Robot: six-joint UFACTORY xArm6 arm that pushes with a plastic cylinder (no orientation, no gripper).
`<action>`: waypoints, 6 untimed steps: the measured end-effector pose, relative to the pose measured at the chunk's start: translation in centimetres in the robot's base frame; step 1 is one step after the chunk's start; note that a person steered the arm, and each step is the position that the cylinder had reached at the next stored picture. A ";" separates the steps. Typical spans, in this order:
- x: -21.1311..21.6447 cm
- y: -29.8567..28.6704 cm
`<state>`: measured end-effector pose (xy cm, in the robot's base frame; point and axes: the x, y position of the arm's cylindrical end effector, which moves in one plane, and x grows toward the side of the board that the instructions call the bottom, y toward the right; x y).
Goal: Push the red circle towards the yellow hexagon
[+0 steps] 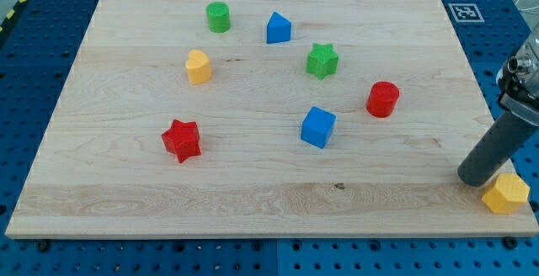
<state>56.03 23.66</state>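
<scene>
The red circle (pixel 382 99) stands on the wooden board (pixel 253 200), right of centre. The yellow hexagon (pixel 505 193) sits at the board's lower right corner, partly over the edge. My tip (pixel 473 177) rests on the board just left of the yellow hexagon, close to it or touching it. The tip is well below and to the right of the red circle.
A blue cube (pixel 318 127) lies left of and below the red circle. A green star (pixel 322 61), a blue block (pixel 279 29), a green cylinder (pixel 218 17), a yellow heart (pixel 199 67) and a red star (pixel 181 140) lie further left.
</scene>
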 end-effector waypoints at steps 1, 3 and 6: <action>-0.7 -0.2; -1.9 -1.9; -3.9 -5.2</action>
<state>52.09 18.49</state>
